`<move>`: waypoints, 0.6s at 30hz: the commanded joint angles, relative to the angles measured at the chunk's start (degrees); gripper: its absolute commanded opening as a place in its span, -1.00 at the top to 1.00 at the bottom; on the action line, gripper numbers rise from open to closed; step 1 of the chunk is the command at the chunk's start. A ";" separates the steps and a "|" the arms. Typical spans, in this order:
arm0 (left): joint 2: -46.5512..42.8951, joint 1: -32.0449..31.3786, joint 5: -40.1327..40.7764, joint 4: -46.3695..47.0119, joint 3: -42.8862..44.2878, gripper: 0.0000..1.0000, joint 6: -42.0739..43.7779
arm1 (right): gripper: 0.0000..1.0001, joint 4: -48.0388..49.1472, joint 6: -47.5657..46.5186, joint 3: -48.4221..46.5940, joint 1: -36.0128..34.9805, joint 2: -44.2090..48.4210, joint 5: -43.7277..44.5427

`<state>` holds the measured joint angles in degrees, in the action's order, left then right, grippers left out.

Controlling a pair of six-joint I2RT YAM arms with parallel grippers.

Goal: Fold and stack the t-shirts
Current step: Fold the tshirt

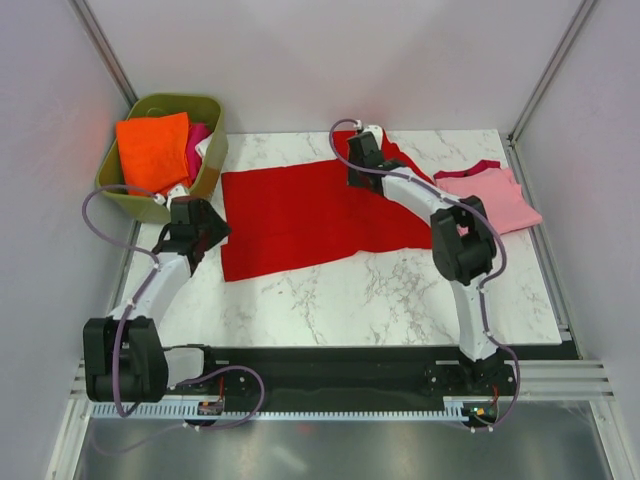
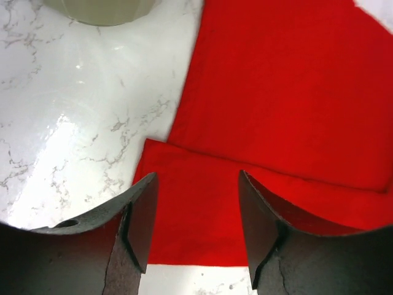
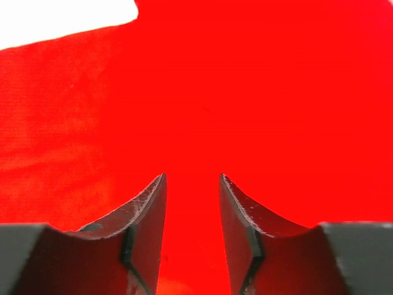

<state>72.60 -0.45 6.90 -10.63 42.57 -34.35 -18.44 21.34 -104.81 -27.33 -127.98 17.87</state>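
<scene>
Left fingers (image 2: 138,221) stand wide apart over the left corner of the red t-shirt (image 1: 300,215). Right fingers (image 3: 147,215) are parted more narrowly, holding nothing, above its far edge. The shirt lies flat on the surface (image 1: 380,300), and the pink t-shirt (image 1: 495,200) is at its right.

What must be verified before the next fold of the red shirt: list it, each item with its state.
1. Left gripper open over the red t-shirt's left edge: ok.
2. Right gripper open above red cloth: ok.
3. Either gripper touching cloth: cannot tell.
4. Red t-shirt flat: not ok, a layer overlaps at its left edge.
5. Pink t-shirt apart from the red one: cannot tell, the right arm hides the gap.
6. Green tub off the shirt: ok.
</scene>
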 commanded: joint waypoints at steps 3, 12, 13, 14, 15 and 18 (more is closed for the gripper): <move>-8.25 -0.17 -6.26 0.00 -5.63 -0.19 -2.56 | 0.17 2.00 4.84 12.77 3.77 17.40 1.20; -12.13 -1.92 -13.13 0.78 -13.03 -0.11 -6.08 | 1.00 2.70 13.28 41.25 11.49 35.77 0.43; -11.96 -2.27 -13.22 1.14 -13.38 -0.11 -6.43 | 1.00 3.92 13.72 45.01 12.21 37.96 -0.02; -11.78 -2.62 -13.40 1.40 -13.91 -0.11 -6.96 | 1.00 4.54 14.42 46.70 12.65 38.94 -0.03; -11.34 -3.32 -13.92 1.84 -14.00 -0.11 -7.05 | 1.00 5.16 14.69 48.11 13.18 39.91 0.23; -10.37 -5.08 -14.46 3.16 -14.18 -0.08 -7.31 | 1.00 7.01 15.30 51.55 13.36 41.76 1.03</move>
<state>61.93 -4.03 -5.26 -10.57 28.67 -39.51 -15.18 34.15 -54.48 -13.72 -89.65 18.81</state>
